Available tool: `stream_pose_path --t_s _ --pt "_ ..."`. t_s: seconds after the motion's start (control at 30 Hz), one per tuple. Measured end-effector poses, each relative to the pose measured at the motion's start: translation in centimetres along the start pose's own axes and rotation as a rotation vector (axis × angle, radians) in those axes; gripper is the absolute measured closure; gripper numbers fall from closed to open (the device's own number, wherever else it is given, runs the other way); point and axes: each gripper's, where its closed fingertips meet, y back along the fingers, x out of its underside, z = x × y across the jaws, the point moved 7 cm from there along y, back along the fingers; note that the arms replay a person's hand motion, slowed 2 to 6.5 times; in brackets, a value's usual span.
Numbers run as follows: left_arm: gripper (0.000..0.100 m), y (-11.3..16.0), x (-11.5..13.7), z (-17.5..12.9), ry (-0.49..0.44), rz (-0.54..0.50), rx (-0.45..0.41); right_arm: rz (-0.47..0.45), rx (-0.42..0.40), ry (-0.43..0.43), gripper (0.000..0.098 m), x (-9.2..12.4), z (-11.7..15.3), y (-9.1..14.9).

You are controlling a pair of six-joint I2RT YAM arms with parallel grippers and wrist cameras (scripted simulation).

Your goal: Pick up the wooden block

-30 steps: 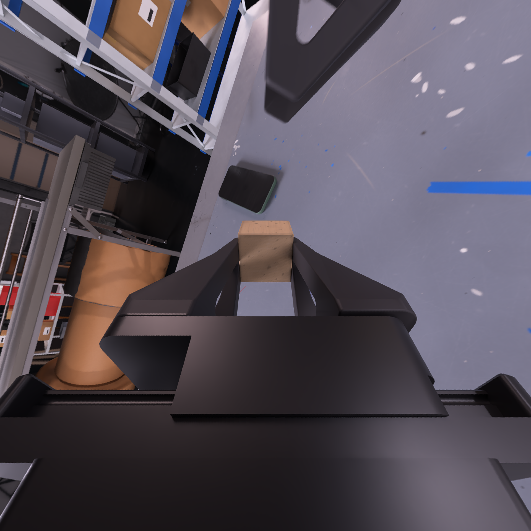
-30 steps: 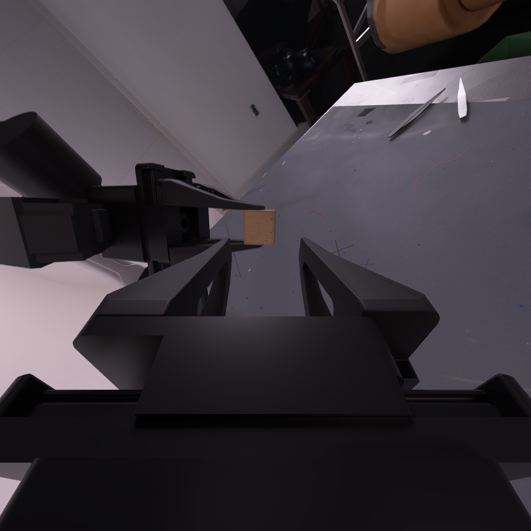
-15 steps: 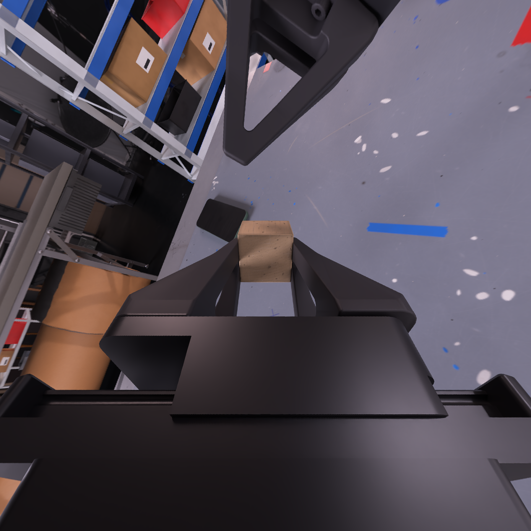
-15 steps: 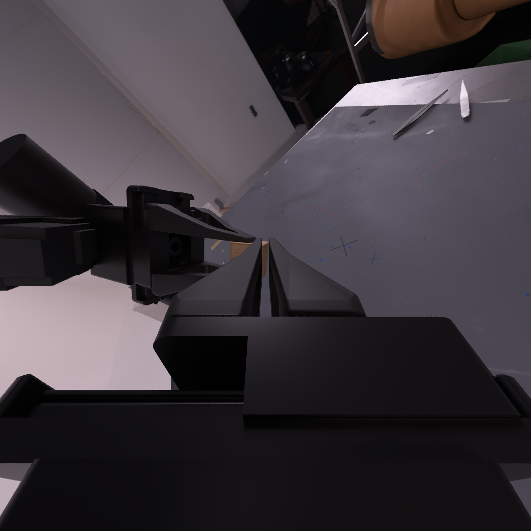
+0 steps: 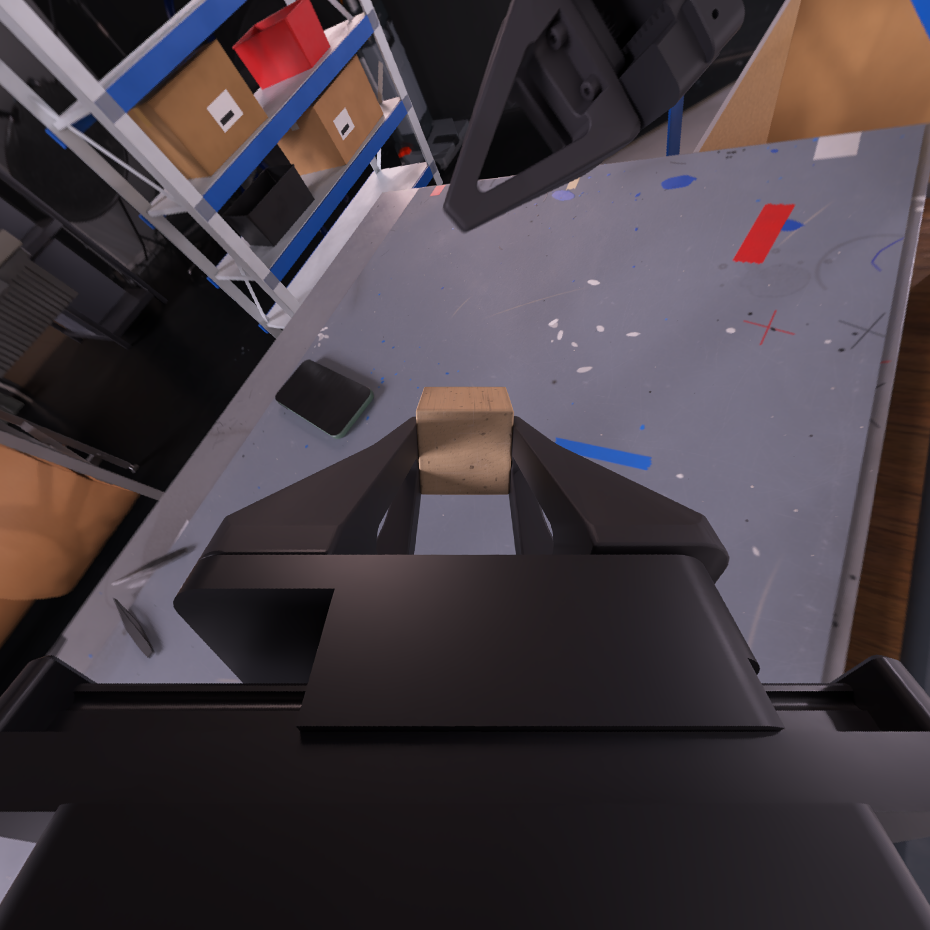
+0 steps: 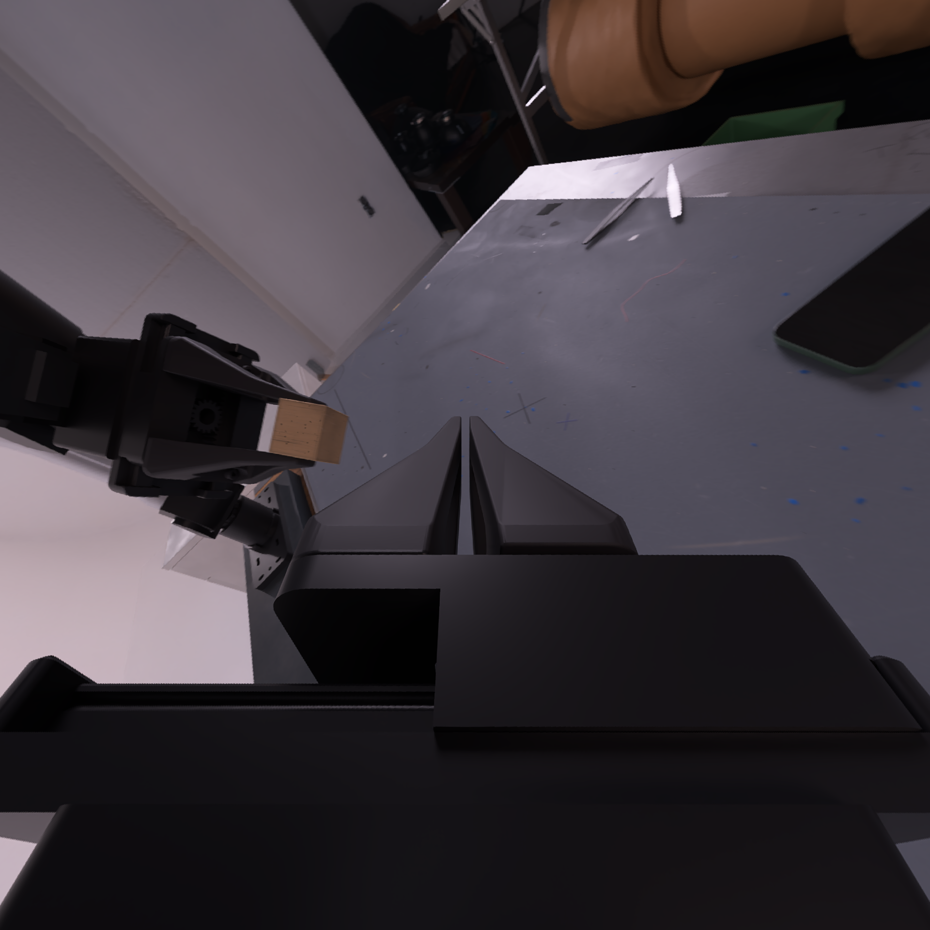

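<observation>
Matte black tool (image 5: 464, 453), tapered triangular fingers (image 6: 402, 498), visible screws

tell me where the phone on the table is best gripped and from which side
Judging by its pose, take the phone across its two long edges, coming straight down from above. It lies flat, screen up, on the table, so only its thin sides offer opposing faces. The right end effector is shut and empty; it would need to open first.

Below me the grey table (image 5: 654, 402) is lying speckled with white and blue paint flecks. A black phone (image 5: 324, 397) is resting flat near its left edge. Beyond the phone toward the right, a blue tape strip (image 5: 604, 453) and a red tape strip (image 5: 764, 232) are sticking to the surface. Tweezers (image 5: 151, 566) are lying nearer me than the phone.
</observation>
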Motion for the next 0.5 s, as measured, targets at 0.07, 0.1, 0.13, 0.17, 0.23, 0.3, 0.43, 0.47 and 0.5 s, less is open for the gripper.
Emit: stream_pose_path --t_s 0.07,0.1,0.13,0.17,0.23,0.3,0.43,0.47,0.5 --pt "0.072 0.5 0.2 0.1 0.046 -0.002 -0.006 -0.006 0.032 0.005 0.0952 -0.4 -0.7 1.0" --pt "0.072 0.8 0.4 0.1 0.068 -0.003 -0.008 -0.01 0.048 0.006 0.0952 -0.6 -1.0 1.5" --pt "0.072 1.1 0.6 0.1 0.09 -0.003 -0.011 -0.017 0.065 0.008 0.0952 -0.8 -1.4 2.1" --pt "0.072 1.4 0.8 0.0 0.113 -0.004 -0.015 -0.025 0.082 0.009 0.0952 -1.0 -1.8 2.7" --pt "0.072 2.0 1.3 -0.1 0.158 -0.004 -0.021 -0.044 0.119 0.008 0.0952 -1.6 -2.6 4.1" --pt "0.072 2.5 1.9 -0.3 0.203 -0.002 -0.023 -0.068 0.158 0.005 0.0952 -2.2 -3.4 5.5" --pt "0.072 3.6 3.0 -0.7 0.289 0.001 -0.026 -0.118 0.241 -0.014 0.0952 -3.7 -5.4 8.7" --pt "0.072 3.9 3.3 -0.8 0.308 0.002 -0.028 -0.129 0.263 -0.02 0.0951 -4.0 -6.0 9.5" --pt "0.072 4.1 3.5 -0.9 0.326 0.003 -0.032 -0.139 0.286 -0.026 0.0951 -4.3 -6.5 10.3"
